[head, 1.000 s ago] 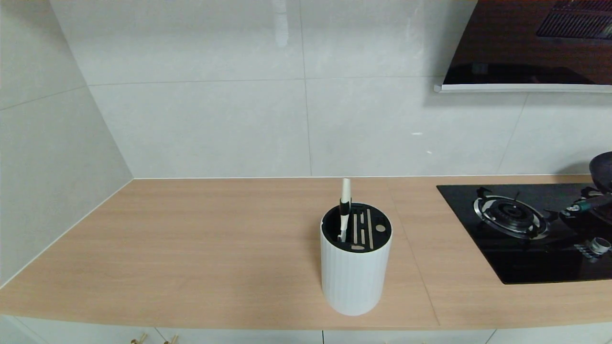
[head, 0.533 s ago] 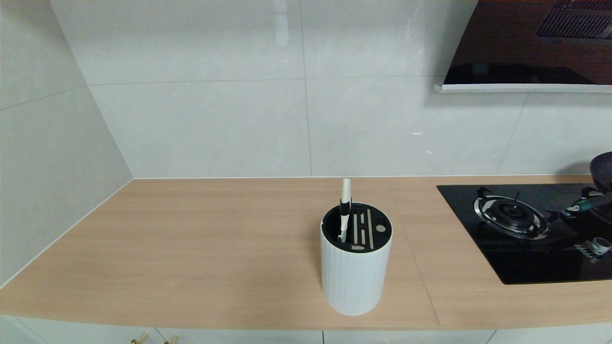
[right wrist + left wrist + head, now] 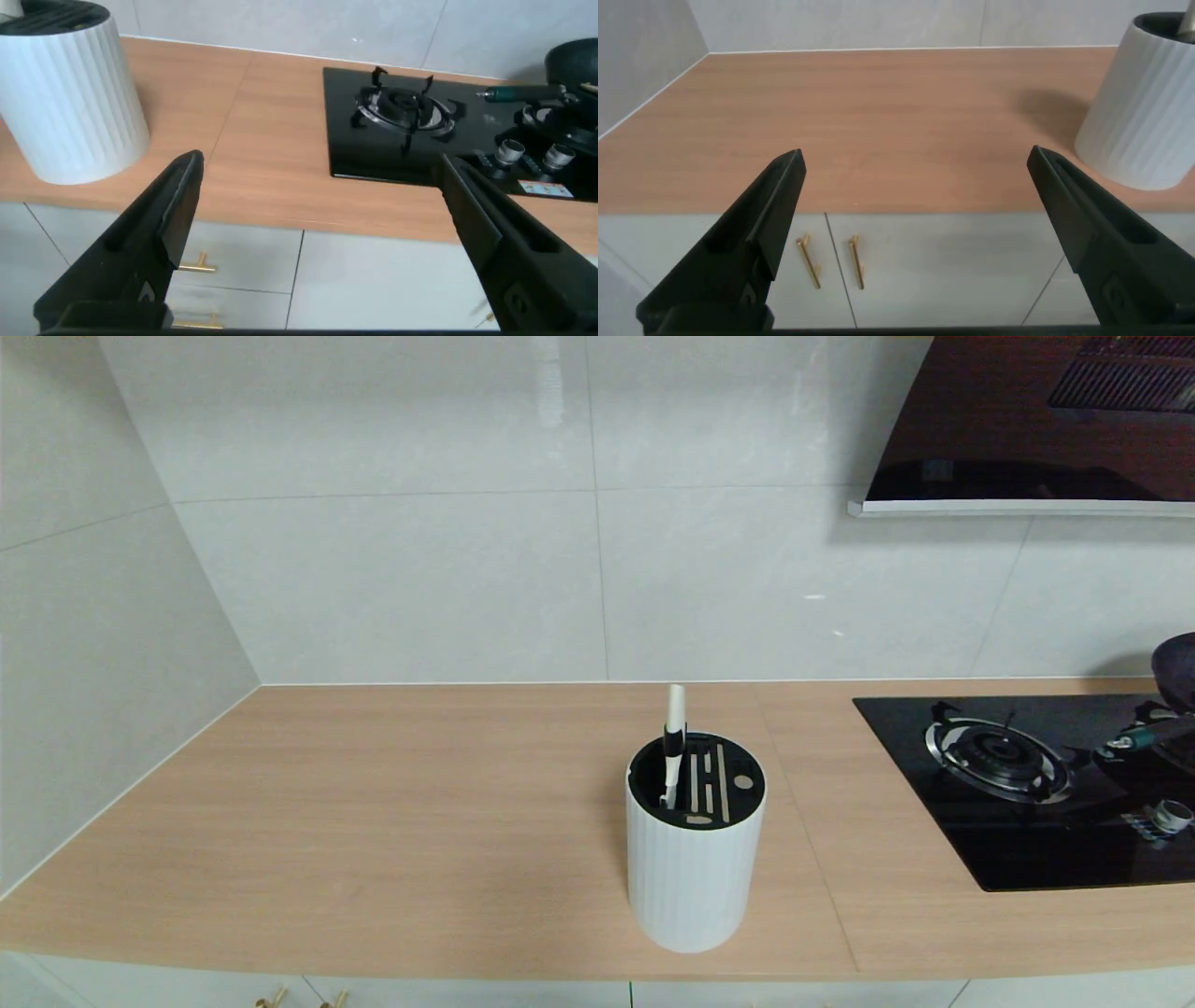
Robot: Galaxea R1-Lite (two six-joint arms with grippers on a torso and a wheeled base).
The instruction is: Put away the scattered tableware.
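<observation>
Essentially no change vs. the two earlier head pics: utensil [image 3: 673,733], holder [image 3: 695,877] and counter [image 3: 373,821] sit at the same spots, so no progress step falls within this interval.

- **Utensil:** white-and-black handle, upright in a slot at the left of the holder's black insert.
- **Holder:** white, ribbed, standing on the wooden counter near its front edge, left of the hob [image 3: 1027,821] and apart from it.
- **L gripper [image 3: 915,161]:** fingers spread wide, holding nothing. It sits low in front of the cabinet doors [image 3: 952,271] w/ brass handles [image 3: 831,271], holder nearby.
- **R gripper [image 3: 320,163]:** likewise wide and empty, below the counter edge, approx. betw. holder and hob.

Judgement: the one piece seen is already stowed, and the arms look parked. The task is prob. done or at a pause.
</observation>
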